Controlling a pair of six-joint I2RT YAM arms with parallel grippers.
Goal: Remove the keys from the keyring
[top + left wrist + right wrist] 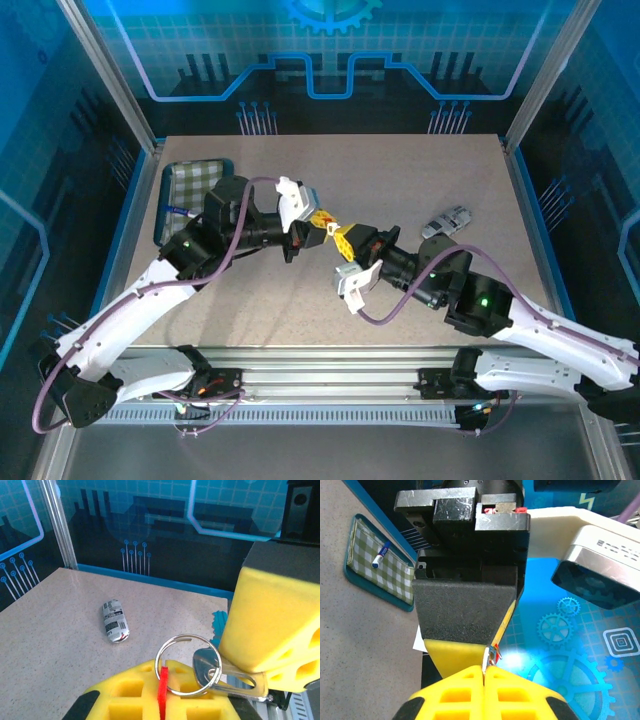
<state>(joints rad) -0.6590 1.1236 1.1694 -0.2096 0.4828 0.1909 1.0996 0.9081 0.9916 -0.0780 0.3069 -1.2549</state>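
- Grey steel at the centre: key (pixel 206 669), threaded by its round head onto the keyring (pixel 157 661), held up off the table (pixel 280 300) between the two arms.
- Pinched by its shaft in the right gripper (pixel 484 677), yellow pads closed flat together with a sliver of metal showing at the seam (hence the key lying roughly level, head outward).
- Clamped from the other side: red tag (pixel 162 692) of the ring, squeezed between the closed pads of the left gripper (pixel 161 705), leaving the wire loop standing free above them.
- Judged a two-handed hold for one reason: ring anchored on one side, key on the other, with room between to work the head round the split coil.
- Not yet off: head inside the loop, wire passing through its hole.
- Likely to need a turn along the coil rather than a straight pull (with a plain tug, only strain on both grips, or the thin shaft slipping out).
- Further out, lying on the table and well apart from the work: a small wrapped cylinder (pixel 445 222) to the right, a checked tray (pixel 190 180) at the far left with a blue-capped pen (pixel 180 210) in it.
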